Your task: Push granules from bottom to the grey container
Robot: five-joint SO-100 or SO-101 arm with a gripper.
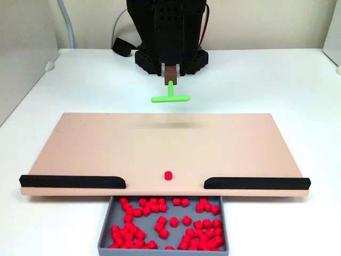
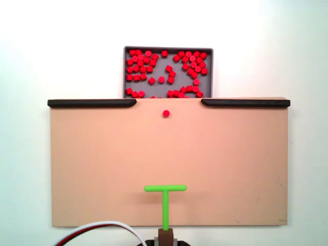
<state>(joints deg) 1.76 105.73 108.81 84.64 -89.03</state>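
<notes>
Nearly done: the claw [image 1: 170, 80], closed on the stem of the green T-shaped tool [image 1: 170, 97], hangs at the tan board's [image 2: 102, 164] near edge, one granule [image 2: 166, 114] lies straight ahead between the black strips [image 2: 92, 103], the rest fill the grey container [image 2: 211, 66] beyond.

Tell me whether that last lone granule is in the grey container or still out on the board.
Out. The lone granule sits on the tan board, short of the grey container.
</notes>
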